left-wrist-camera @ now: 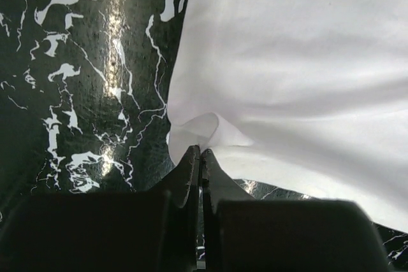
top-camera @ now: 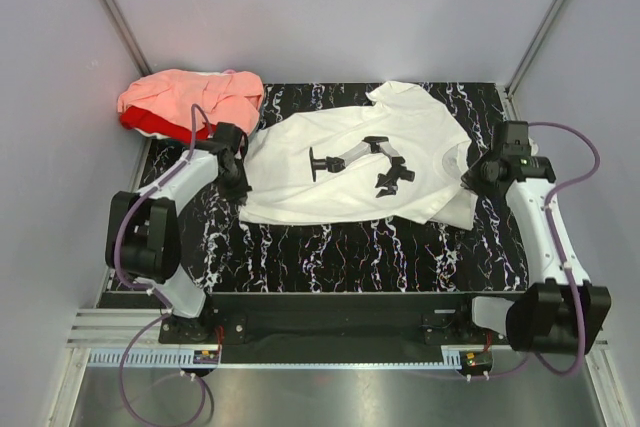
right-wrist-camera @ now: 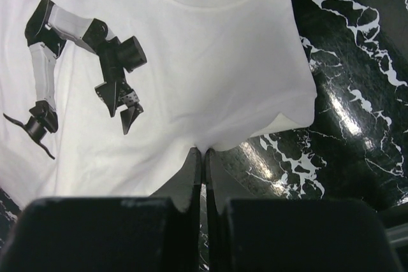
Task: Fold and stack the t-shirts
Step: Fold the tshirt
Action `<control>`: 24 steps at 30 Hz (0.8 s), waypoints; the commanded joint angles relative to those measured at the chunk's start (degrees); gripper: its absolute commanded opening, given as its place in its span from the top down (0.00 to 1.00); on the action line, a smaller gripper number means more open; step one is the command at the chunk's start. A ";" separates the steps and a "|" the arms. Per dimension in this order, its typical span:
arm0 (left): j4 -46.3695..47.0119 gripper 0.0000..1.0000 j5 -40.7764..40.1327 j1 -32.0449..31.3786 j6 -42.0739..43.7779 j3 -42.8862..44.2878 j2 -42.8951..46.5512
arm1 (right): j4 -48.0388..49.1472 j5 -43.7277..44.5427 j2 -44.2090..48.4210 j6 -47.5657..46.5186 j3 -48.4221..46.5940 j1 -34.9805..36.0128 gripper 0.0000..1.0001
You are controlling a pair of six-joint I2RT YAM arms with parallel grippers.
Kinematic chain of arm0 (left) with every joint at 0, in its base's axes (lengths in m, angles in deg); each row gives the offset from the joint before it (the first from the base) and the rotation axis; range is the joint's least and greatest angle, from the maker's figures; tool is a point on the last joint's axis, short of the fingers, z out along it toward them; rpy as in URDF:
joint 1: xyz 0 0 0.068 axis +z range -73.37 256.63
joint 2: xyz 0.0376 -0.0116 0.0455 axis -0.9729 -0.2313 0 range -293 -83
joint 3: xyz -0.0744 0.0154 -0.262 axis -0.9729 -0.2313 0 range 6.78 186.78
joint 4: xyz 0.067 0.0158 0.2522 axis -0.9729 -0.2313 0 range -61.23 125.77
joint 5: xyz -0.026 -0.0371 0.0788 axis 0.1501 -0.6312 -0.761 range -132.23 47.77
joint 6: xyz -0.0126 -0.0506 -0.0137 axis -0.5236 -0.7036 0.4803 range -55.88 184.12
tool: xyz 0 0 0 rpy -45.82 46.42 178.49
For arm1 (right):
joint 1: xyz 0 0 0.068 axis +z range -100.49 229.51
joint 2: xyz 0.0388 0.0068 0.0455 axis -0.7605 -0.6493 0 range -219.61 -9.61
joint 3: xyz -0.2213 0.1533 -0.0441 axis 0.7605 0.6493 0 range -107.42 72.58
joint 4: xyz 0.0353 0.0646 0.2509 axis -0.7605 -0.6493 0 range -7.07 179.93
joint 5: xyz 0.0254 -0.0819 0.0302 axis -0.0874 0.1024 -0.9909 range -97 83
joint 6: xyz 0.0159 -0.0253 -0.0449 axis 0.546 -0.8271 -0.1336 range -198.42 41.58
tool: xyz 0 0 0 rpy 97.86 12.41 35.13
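1. The white cotton t-shirt with the black robot-arm print [top-camera: 350, 162] is lying spread, print up, in the middle of the black white-veined table [top-camera: 330, 247], collar towards the right arm; no fold is showing in it yet.
2. The salmon-pink t-shirt [top-camera: 185, 95] is sitting bunched on the red t-shirt [top-camera: 145, 124] at the far left corner; neither is looking neatly folded, so I am judging nearly all of the folding and stacking as left to do.
3. The left gripper [left-wrist-camera: 199, 151] is pinching the near hem corner with its jaws closed on the cloth; the right gripper [right-wrist-camera: 204, 151] is clamping the near shoulder edge beside the collar the same way.
4. Bare table is lying open in front of the shirt; the far side is offering less room, and the heap is crowding the left arm's far side.
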 commanded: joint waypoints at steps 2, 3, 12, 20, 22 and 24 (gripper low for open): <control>-1.36 1.00 0.51 1.24 1.60 5.17 -2.65 | 2.63 -0.10 -6.64 -3.57 -5.08 0.08 1.00; -1.54 1.00 0.59 1.42 1.86 5.80 -3.44 | 2.89 -0.19 -7.70 -3.83 -5.70 0.08 1.00; -3.39 1.00 0.68 3.01 3.45 12.83 -8.89 | 2.19 -0.10 -19.22 -5.15 -15.71 0.16 1.00; -4.44 1.00 1.56 3.53 3.80 18.63 -14.51 | 1.58 -1.68 -27.74 -4.98 -23.89 0.16 1.00; -4.62 1.00 1.56 3.62 3.80 20.03 -15.40 | 1.14 -1.34 -30.73 -5.42 -26.52 0.16 1.00; -4.71 1.00 1.56 3.71 3.71 20.91 -16.63 | 0.79 -0.90 -33.88 -5.85 -28.46 0.16 1.00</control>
